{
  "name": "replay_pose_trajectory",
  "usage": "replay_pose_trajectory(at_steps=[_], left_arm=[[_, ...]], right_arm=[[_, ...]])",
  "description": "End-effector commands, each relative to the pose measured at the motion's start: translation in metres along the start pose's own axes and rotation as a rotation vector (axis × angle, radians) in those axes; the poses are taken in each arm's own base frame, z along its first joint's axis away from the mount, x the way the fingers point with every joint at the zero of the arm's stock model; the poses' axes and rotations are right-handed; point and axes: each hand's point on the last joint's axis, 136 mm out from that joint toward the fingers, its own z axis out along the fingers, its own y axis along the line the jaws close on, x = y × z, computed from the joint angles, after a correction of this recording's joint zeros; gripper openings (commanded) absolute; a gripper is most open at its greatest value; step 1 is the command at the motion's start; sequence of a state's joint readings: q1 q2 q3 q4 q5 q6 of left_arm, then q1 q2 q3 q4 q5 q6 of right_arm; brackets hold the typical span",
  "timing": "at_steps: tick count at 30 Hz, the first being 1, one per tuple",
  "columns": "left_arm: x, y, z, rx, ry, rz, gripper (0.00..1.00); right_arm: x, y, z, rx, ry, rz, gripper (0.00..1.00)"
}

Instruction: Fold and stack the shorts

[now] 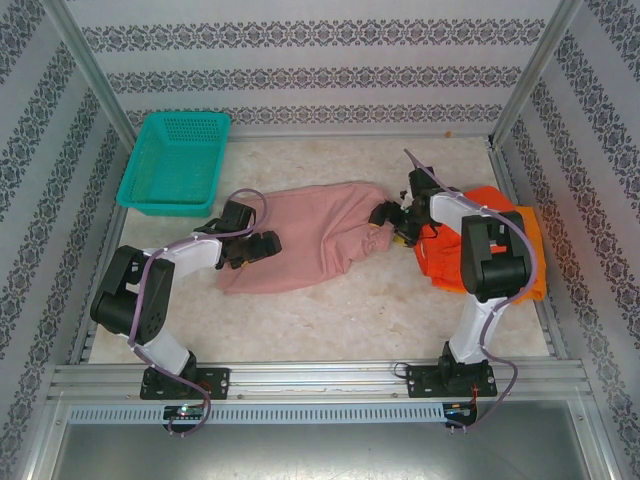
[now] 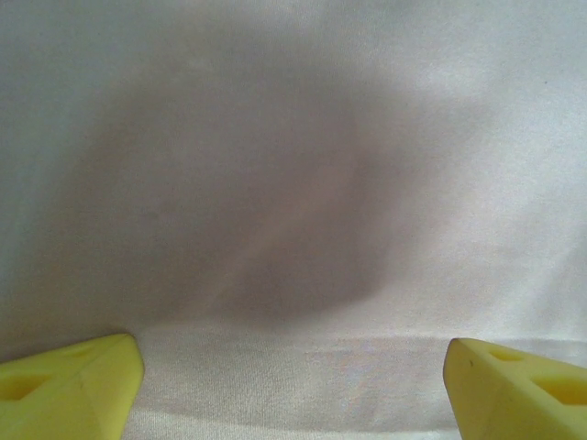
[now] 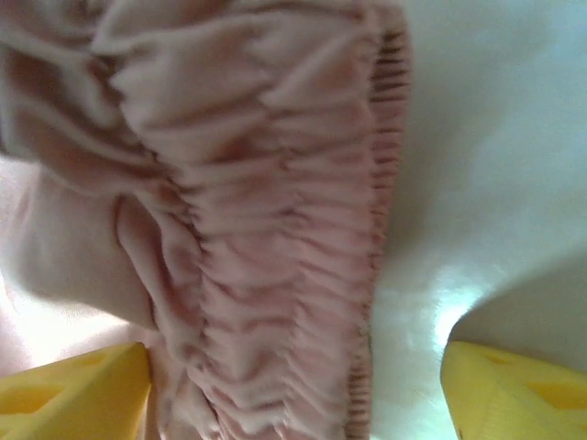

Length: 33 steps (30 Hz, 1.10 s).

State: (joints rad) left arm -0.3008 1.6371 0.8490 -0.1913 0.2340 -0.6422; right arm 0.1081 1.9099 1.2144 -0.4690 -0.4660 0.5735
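A teal mesh basket [image 1: 175, 163] sits at the far-left corner of the pale table [image 1: 330, 320].

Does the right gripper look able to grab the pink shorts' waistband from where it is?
Probably yes. The right gripper is open, with the gathered waistband of the pink shorts lying between its fingers and nothing in the way.

Shorts [image 1: 315, 235] lie centred on the table [image 1: 350, 310] — my left gripper [image 1: 262, 245] at their left end, right gripper [image 1: 385, 222] at their right end; second shorts [image 1: 533, 250] further right; basket [image 1: 135, 165] in far-left corner.
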Motion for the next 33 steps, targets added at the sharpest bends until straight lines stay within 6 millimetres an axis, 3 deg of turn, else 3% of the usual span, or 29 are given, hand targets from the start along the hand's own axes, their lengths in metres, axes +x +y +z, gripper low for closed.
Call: replay_pose_trajectory(at_steps=[1, 10, 13, 16, 24, 28, 33], left_arm=[[0.026, 0.027, 0.008, -0.096, 0.097, -0.009, 0.87], [0.03, 0.03, 0.01, -0.098, 0.103, -0.005, 0.87], [0.03, 0.031, 0.008, -0.099, 0.099, -0.001, 0.87], [0.029, 0.031, 0.005, -0.099, 0.091, -0.002, 0.87], [0.035, 0.036, 0.002, -0.09, 0.082, -0.021, 0.87], [0.037, 0.016, 0.001, 0.033, 0.07, -0.053, 0.85], [0.021, -0.009, -0.028, 0.135, -0.002, -0.05, 0.85]], right_arm=[[-0.003, 0.01, 0.01, -0.014, 0.017, -0.009, 0.76], [-0.014, 0.001, 0.024, 0.091, 0.019, -0.072, 0.33], [-0.022, 0.001, 0.017, 0.122, -0.003, -0.107, 0.2], [-0.032, 0.003, -0.001, 0.154, -0.05, -0.144, 0.01], [-0.049, 0.004, -0.082, 0.352, -0.15, -0.324, 0.0], [-0.048, 0.004, -0.116, 0.468, -0.144, -0.42, 0.0], [-0.053, 0.0, -0.16, 0.622, -0.209, -0.524, 0.0]])
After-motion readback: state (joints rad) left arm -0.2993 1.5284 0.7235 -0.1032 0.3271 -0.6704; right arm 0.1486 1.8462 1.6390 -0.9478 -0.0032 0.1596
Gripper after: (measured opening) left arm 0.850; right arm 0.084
